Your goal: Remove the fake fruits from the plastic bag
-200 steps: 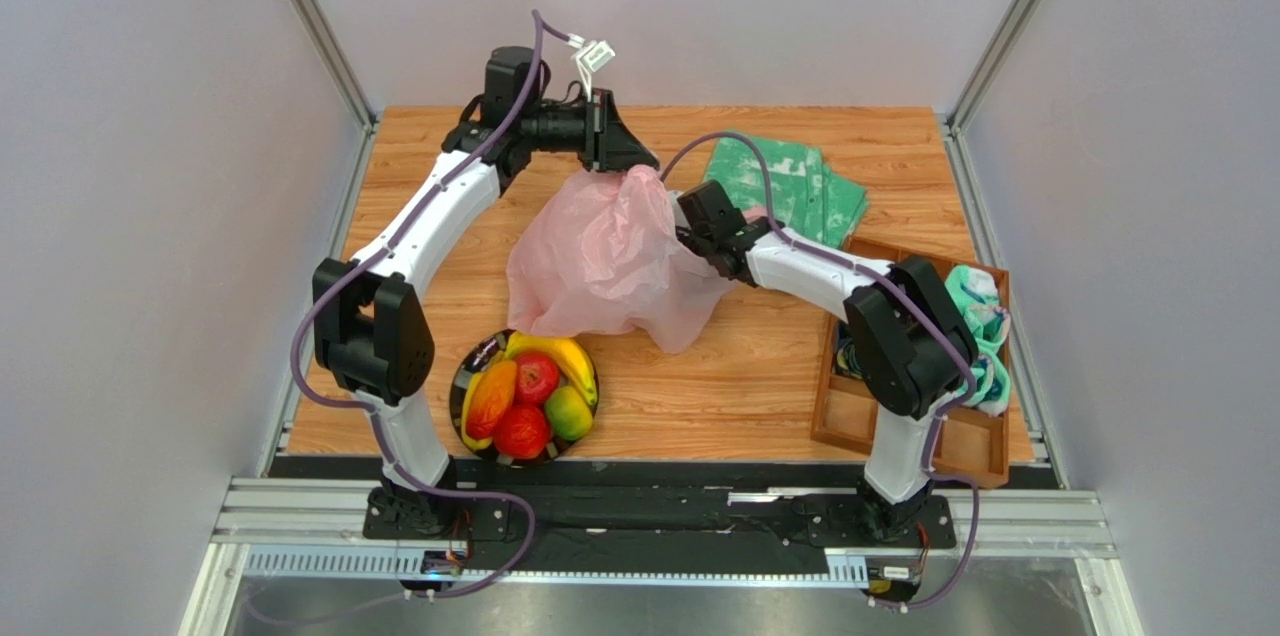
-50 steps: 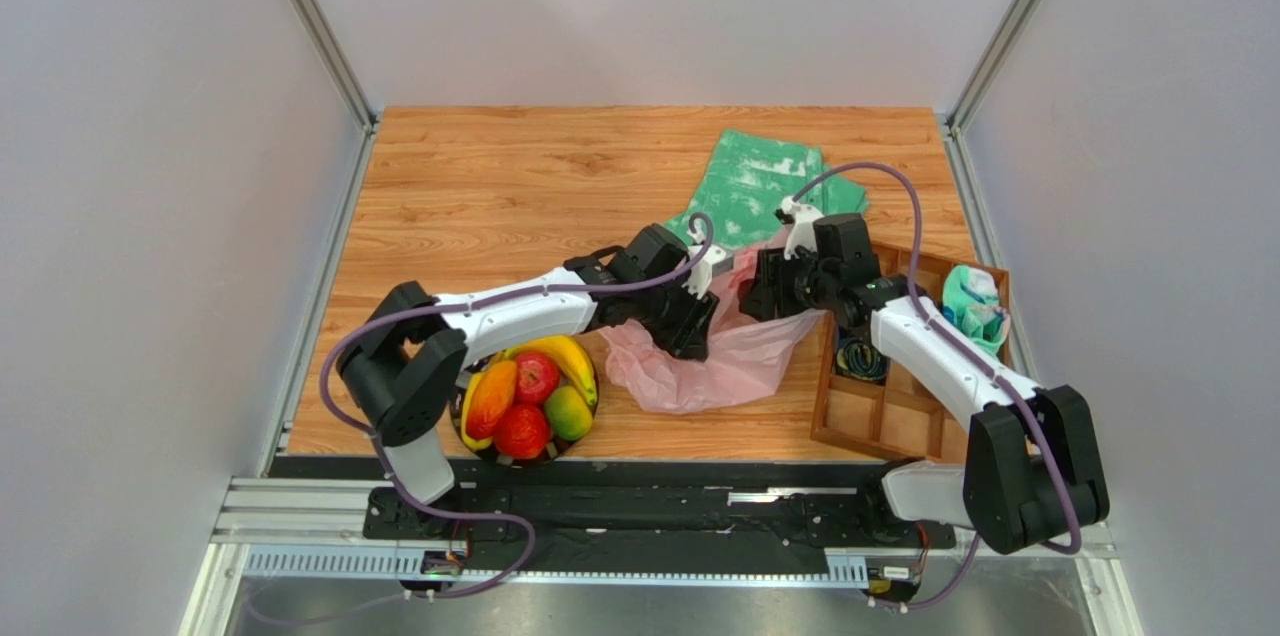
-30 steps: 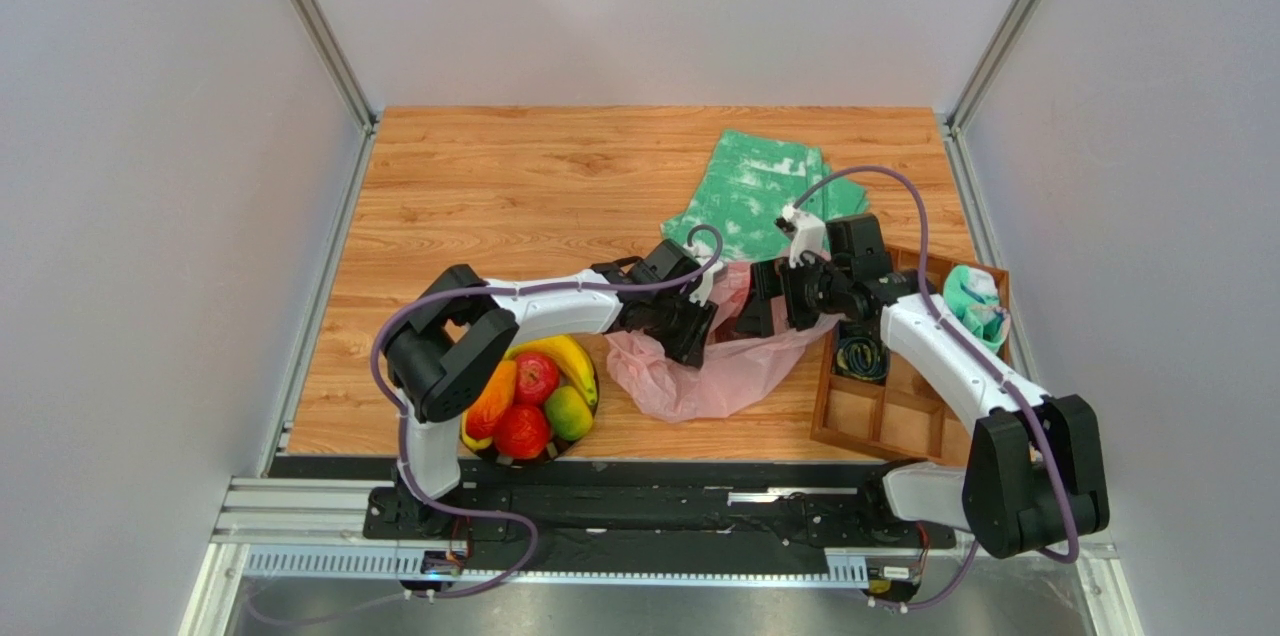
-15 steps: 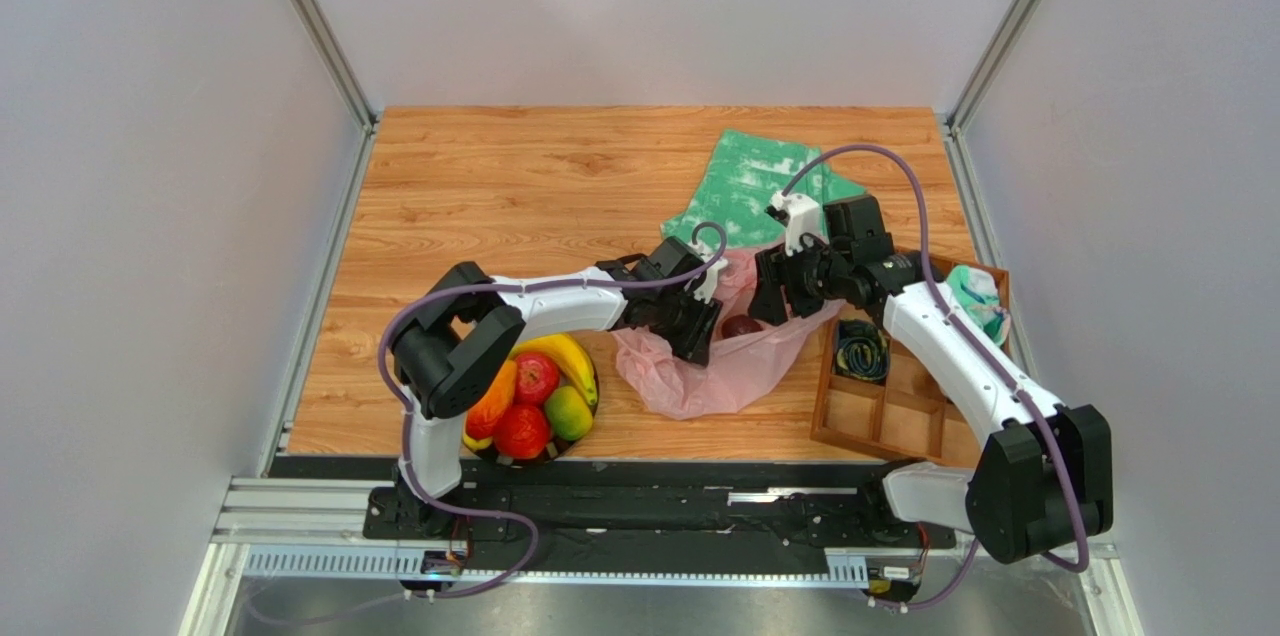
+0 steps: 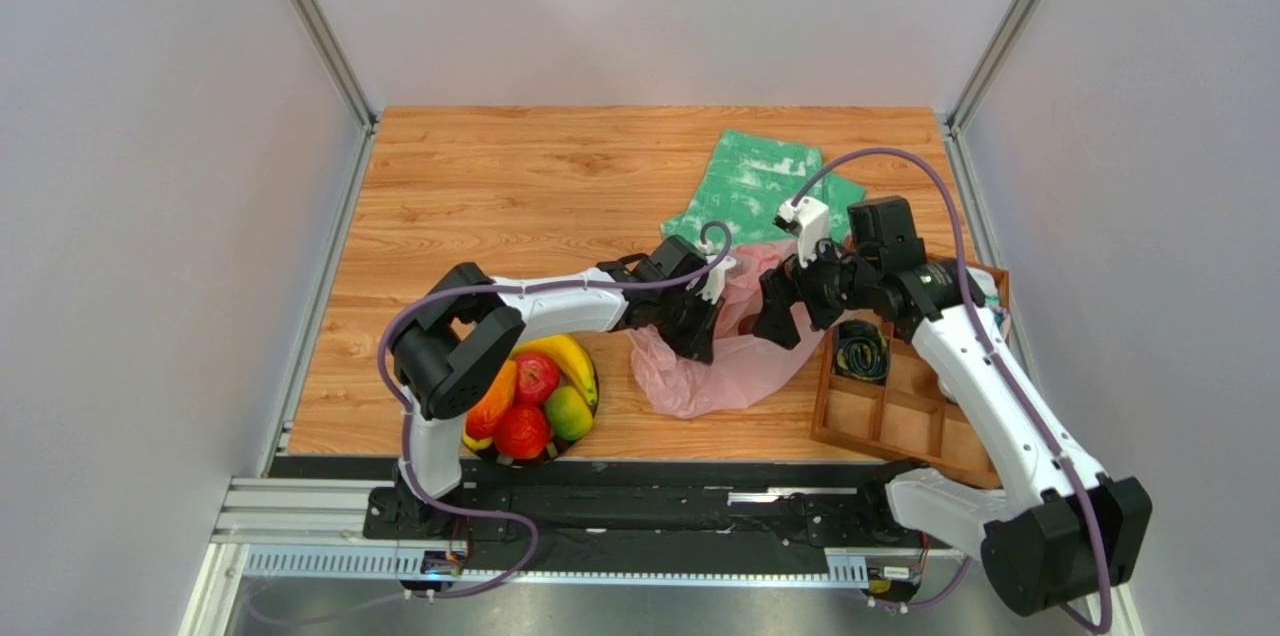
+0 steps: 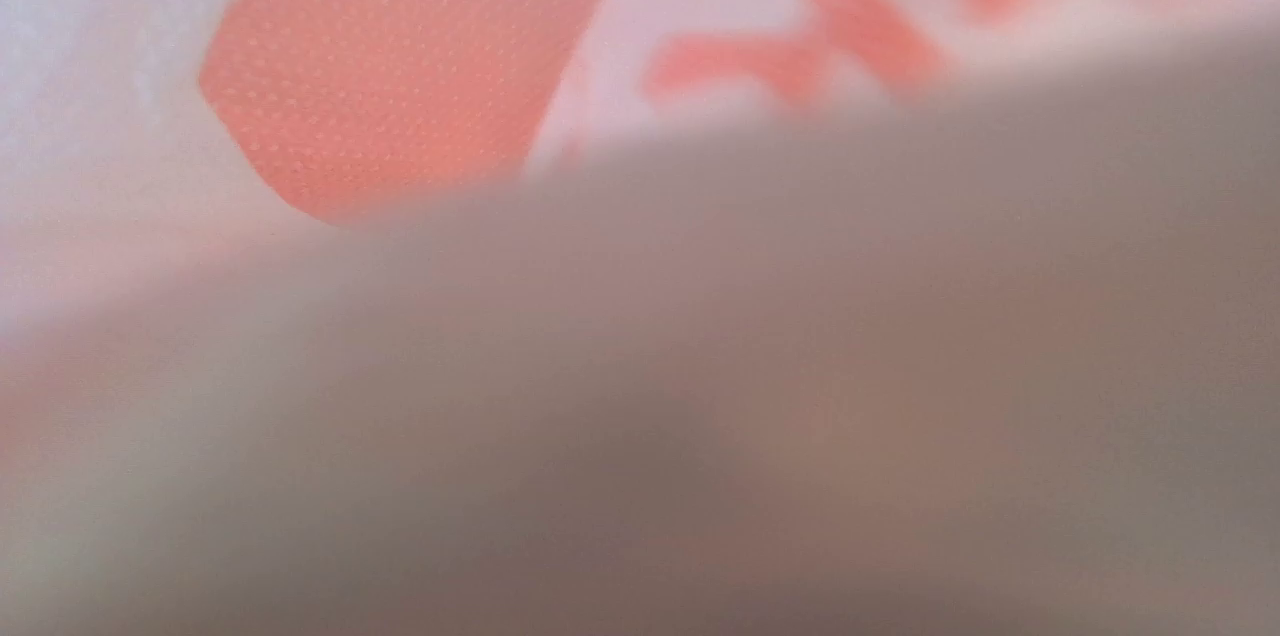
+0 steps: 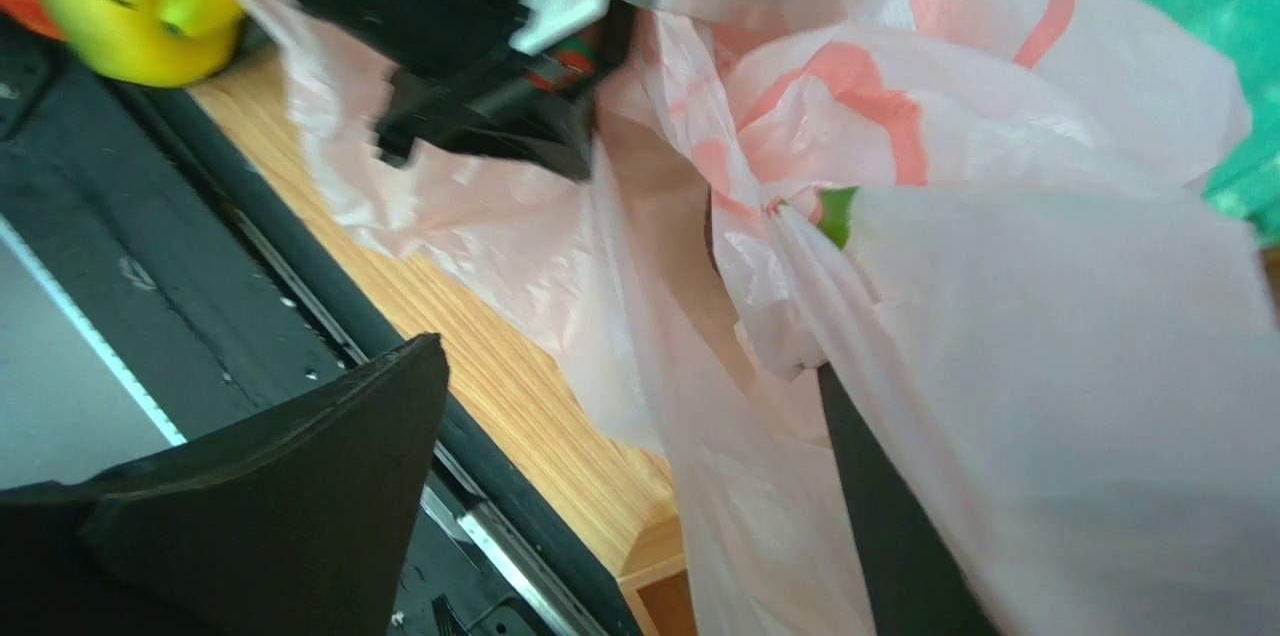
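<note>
The pink plastic bag (image 5: 724,371) lies crumpled on the worktop (image 5: 496,201), right of centre, between the two arms and just beside the wooden compartment tray (image 5: 884,423). The left pincer (image 5: 703,318) is pushed into the bag's left side and is closed, with film bunched at its tips, so it seems to have a pinch of the bag; its own camera shows only blurred pink plastic. The right pincer (image 5: 777,317) meets the bag from the other side with its fingers (image 7: 286,509) spread wide, gripping nothing, while loose film drapes over the far one. A small green patch (image 7: 837,215) shows in a fold of the film; I cannot tell what it is. The fake fruits (image 5: 526,390) in view sit heaped in a black bowl (image 5: 457,381) at the near left: a banana (image 5: 565,356), red apples (image 5: 537,375) and an orange one (image 5: 492,396). A folded green cloth (image 5: 759,186) lies behind the bag
</note>
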`<state>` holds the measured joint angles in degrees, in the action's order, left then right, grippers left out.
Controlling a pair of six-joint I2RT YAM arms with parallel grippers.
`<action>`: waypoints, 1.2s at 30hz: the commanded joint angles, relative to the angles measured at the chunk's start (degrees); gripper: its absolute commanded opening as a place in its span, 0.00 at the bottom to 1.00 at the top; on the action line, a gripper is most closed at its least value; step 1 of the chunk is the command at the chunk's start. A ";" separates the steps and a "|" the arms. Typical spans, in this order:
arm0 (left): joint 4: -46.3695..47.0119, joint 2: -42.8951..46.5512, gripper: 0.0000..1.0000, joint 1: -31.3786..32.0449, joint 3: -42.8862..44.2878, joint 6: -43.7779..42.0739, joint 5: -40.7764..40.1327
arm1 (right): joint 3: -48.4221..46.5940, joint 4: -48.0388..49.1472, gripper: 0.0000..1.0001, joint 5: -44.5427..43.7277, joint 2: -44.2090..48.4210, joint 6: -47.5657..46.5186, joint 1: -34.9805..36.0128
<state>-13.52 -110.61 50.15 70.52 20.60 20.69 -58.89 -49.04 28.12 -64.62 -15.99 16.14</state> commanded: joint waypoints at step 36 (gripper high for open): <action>0.86 2.06 0.00 -1.37 0.41 -1.26 4.80 | 3.69 9.73 0.53 -5.79 -4.36 -4.05 6.88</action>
<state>-13.45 -110.37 49.04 70.15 19.62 23.99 -55.96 -45.12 18.41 -65.21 -20.40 21.74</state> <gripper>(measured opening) 0.008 0.561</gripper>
